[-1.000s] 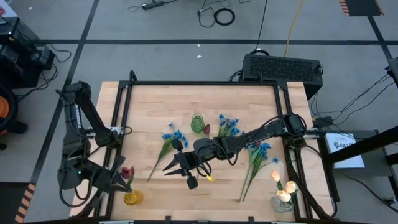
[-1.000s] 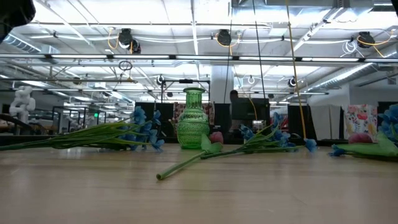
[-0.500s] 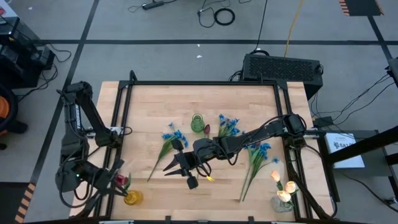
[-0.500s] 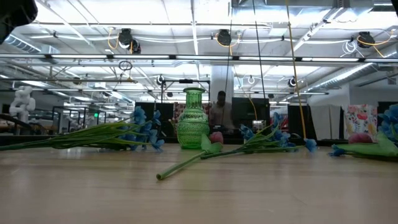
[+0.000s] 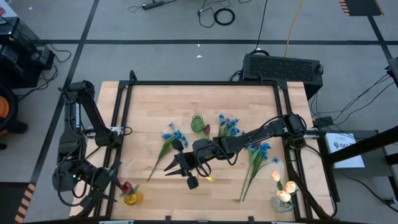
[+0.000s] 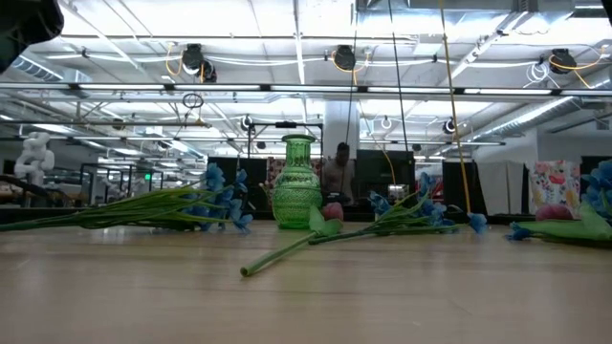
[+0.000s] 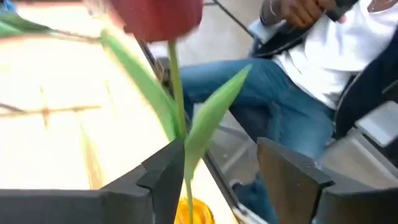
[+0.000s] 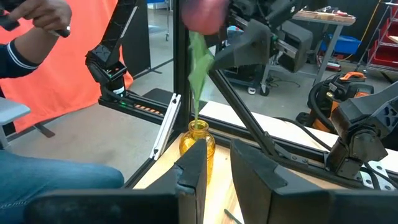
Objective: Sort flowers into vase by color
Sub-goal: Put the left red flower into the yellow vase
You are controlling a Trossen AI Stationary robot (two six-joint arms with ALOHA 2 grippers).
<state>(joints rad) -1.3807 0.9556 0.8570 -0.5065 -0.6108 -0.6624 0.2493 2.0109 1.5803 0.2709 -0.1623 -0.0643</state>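
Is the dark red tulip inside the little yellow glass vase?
Yes. The dark red tulip stands upright, its stem going down into the yellow glass vase.

Robotics lab, ceiling strip lights (image 6: 287, 19), floor cables (image 5: 217, 15)

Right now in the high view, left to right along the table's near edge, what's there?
left gripper → dark red tulip in yellow vase → right gripper → cream-yellow tulips in a vase at the right corner.

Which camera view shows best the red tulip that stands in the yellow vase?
The right wrist view: the red tulip, its stem and the yellow vase all show there. The left wrist view shows the bloom and stem close, blurred, beside the open left gripper. The high view shows it small. The low view misses it.
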